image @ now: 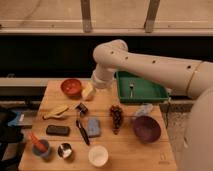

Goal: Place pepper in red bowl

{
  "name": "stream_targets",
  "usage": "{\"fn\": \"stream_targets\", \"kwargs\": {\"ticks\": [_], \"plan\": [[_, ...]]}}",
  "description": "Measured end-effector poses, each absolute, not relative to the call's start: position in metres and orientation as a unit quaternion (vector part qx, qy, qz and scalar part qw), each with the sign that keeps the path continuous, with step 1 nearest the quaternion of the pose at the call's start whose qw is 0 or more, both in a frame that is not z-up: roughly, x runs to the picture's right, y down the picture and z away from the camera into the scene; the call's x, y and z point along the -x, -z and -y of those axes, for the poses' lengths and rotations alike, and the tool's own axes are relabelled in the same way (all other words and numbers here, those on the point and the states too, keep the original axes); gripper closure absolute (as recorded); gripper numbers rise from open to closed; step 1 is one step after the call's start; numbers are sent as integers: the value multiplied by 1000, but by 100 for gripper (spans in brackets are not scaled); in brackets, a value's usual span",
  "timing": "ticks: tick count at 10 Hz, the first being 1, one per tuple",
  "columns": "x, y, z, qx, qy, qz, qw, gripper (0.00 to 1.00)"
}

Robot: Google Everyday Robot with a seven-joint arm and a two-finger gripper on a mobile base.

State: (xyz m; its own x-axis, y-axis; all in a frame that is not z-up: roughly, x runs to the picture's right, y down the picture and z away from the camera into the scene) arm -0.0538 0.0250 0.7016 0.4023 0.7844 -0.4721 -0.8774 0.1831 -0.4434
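The pepper [35,140] is a slim red-orange shape leaning in a small grey-blue cup [41,149] at the table's front left corner. At the back left of the wooden table [127,152] stands the red bowl [71,86], with nothing visible in it. My gripper [89,92] hangs high just right of the red bowl, far from the pepper. Its pale fingers look open and hold nothing. The big white arm [150,62] reaches in from the right.
A green tray [150,93] with a small utensil sits at the back right. On the table lie a banana [55,111], a black block [57,130], a blue sponge [93,126], grapes [116,118], a purple bowl [146,128], a white bowl [98,155] and a metal cup [64,150].
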Motion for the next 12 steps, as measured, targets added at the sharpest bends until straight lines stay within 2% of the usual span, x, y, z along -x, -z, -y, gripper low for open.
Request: {"fn": "stream_targets", "kwargs": {"ticks": [7, 12], "plan": [[65, -702, -27, 345, -524, -66, 776, 20], [138, -703, -86, 381, -454, -54, 804, 20]]}}
